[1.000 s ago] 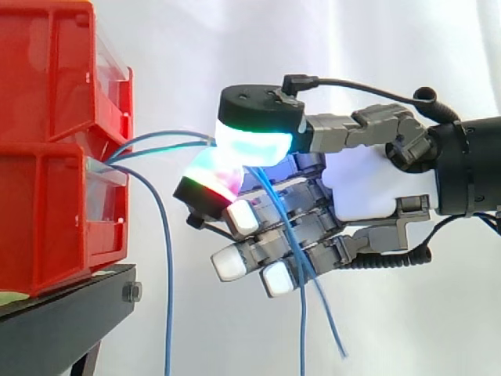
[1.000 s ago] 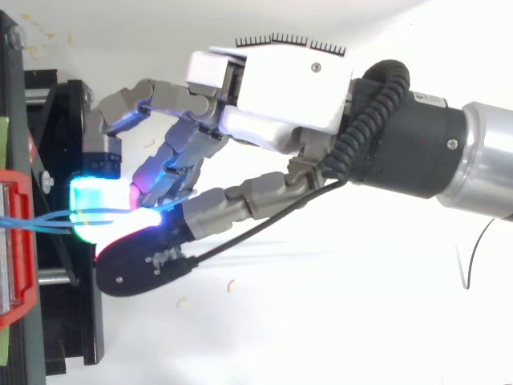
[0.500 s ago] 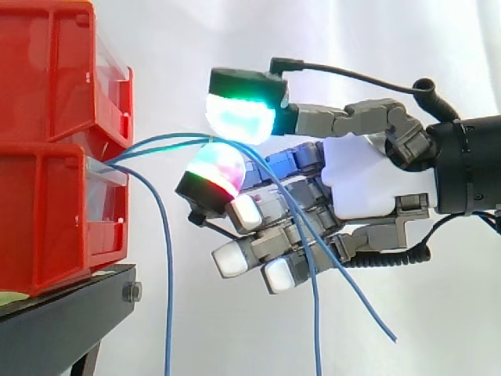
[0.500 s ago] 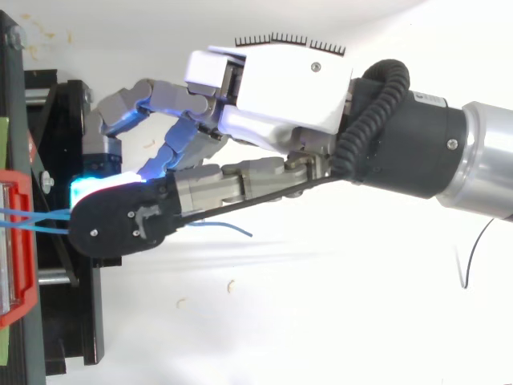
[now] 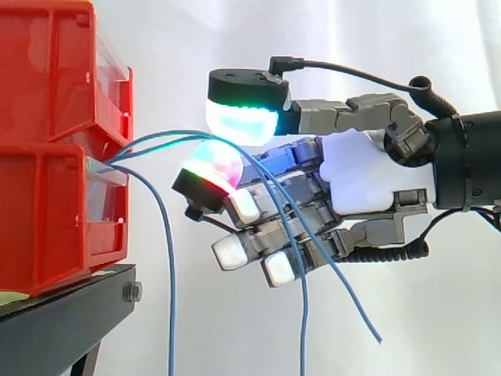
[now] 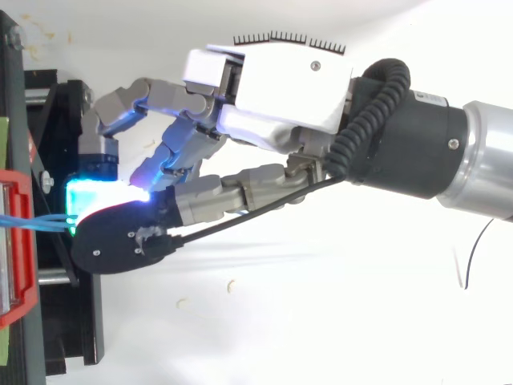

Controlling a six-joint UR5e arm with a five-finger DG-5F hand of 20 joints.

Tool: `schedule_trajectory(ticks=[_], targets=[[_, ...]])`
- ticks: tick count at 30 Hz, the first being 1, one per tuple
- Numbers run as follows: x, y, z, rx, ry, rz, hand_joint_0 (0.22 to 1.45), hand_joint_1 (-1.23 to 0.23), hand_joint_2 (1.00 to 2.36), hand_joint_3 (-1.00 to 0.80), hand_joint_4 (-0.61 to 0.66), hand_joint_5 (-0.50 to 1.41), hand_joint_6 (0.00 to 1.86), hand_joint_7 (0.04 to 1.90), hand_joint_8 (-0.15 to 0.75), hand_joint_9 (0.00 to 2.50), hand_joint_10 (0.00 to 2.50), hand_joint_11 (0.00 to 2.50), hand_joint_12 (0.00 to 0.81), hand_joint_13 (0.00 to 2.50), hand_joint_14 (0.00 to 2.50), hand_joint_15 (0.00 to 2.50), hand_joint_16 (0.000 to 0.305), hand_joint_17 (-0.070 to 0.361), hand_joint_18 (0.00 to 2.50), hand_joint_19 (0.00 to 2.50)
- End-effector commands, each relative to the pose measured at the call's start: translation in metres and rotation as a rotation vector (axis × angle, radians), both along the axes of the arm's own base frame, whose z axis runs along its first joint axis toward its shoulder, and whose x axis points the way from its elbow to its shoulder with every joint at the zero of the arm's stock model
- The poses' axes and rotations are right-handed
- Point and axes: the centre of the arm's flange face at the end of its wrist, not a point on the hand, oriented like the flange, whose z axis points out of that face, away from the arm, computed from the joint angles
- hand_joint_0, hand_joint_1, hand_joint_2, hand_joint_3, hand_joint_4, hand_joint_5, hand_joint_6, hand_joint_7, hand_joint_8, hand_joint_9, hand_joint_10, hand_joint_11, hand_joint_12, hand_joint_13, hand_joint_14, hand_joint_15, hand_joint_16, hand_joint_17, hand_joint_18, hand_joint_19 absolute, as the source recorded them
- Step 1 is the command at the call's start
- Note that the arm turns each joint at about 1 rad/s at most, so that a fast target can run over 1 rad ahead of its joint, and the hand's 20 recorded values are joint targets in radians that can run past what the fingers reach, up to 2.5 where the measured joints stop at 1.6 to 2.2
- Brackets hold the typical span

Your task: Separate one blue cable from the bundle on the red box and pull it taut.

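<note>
Hand (image 5: pixel 368 180): level with the red bin (image 5: pixel 55 211); cannot tell whether clamped on cable or loose
Blue cables (image 5: pixel 304 337): two strands from bin across hand, slack, ends dangling
Risk: probably both strands drawn together, or slipping free on pull-back
Surroundings: black stand (image 5: pixel 70 313), white curtain (image 5: pixel 196 31)

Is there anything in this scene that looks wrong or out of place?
Yes. Two blue cables, not one, run from the red bin into the pinch of the hand's fingers. Both arc slack rather than taut, with their ends dangling below. A third blue cable hangs down from the bin.
</note>
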Motion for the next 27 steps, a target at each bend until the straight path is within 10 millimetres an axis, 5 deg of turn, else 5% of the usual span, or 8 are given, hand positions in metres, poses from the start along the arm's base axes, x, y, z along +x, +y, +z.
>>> schedule_trajectory(ticks=[1, 13, 27], targets=[[0.0001, -0.0001, 0.0003, 0.000, -0.001, -0.001, 0.66, -0.91, 1.02, -0.18, 0.06, -0.19, 0.88, 1.02, 0.355, 0.91, 0.02, 0.69, 0.418, 0.88, 0.01, 0.42, 0.049, 0.111, 0.96, 0.46], [0.0001, 0.0001, 0.0008, 0.000, 0.001, 0.001, 0.68, -0.93, 1.00, -0.46, 0.10, -0.19, 0.88, 1.00, 0.349, 0.91, 0.01, 0.70, 0.412, 0.89, 0.01, 0.43, 0.048, 0.108, 0.96, 0.44], [-0.0002, 0.0002, 0.0005, 0.000, 0.004, 0.002, 0.55, -0.63, 1.01, -0.43, 0.15, -0.14, 0.83, 1.08, 0.383, 1.01, 0.02, 0.69, 0.433, 0.93, 0.01, 0.44, 0.051, 0.114, 0.98, 0.49]])
